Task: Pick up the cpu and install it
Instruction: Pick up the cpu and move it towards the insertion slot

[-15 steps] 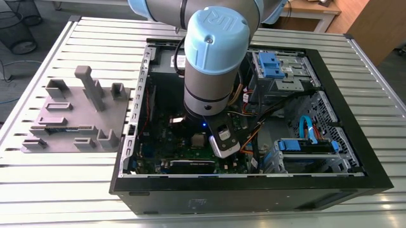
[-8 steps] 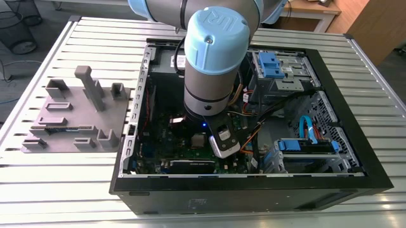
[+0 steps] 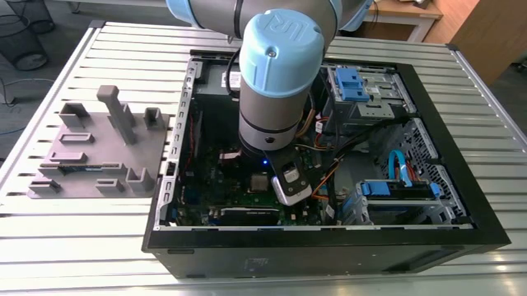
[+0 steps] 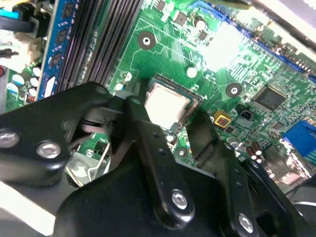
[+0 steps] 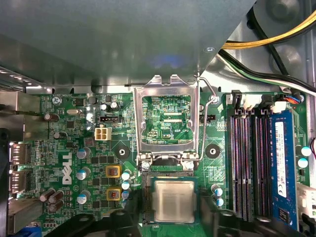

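Black and spread wide, the tool [image 4: 165, 111] straddles the cpu [image 5: 173, 200], with one of its fingers [image 4: 148, 148] on each side; I cannot tell whether they touch it. The silvery cpu lies flat in the socket [image 5: 146, 197] on the green motherboard [image 5: 118, 148]. Just beyond, the metal load plate [image 5: 165, 89] stands lifted. Memory slots [image 5: 242, 163] run alongside and cables [image 5: 276, 34] cross farther off, all inside the open computer case [image 3: 329, 243] on the slatted tabletop [image 3: 82, 246].

- My table [image 3: 82, 246] is bare silver metal slats, running from the exterior view's left to its right.
- An open black case [image 3: 329, 256] lies flat on it.
- A grey fixture [image 3: 91, 157] with upright posts sits just beside the case, on the exterior view's left.
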Robot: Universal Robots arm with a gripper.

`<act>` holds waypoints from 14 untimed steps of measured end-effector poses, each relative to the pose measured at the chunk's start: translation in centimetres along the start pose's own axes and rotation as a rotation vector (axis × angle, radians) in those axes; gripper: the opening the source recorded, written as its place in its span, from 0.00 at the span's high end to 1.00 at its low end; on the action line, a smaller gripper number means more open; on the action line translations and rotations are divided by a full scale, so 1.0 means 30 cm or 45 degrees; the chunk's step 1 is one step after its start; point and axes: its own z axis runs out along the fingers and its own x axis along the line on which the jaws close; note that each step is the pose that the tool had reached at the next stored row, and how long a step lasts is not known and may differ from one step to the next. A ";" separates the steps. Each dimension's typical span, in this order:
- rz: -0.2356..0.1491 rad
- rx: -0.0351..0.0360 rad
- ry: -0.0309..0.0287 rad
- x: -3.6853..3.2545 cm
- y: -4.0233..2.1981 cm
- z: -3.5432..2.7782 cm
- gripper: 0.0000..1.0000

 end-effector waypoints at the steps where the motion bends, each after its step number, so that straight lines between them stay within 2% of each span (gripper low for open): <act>1: 0.000 0.0001 0.0000 0.000 0.000 0.000 0.40; 14: 0.000 0.0004 0.0003 0.000 0.000 0.000 0.41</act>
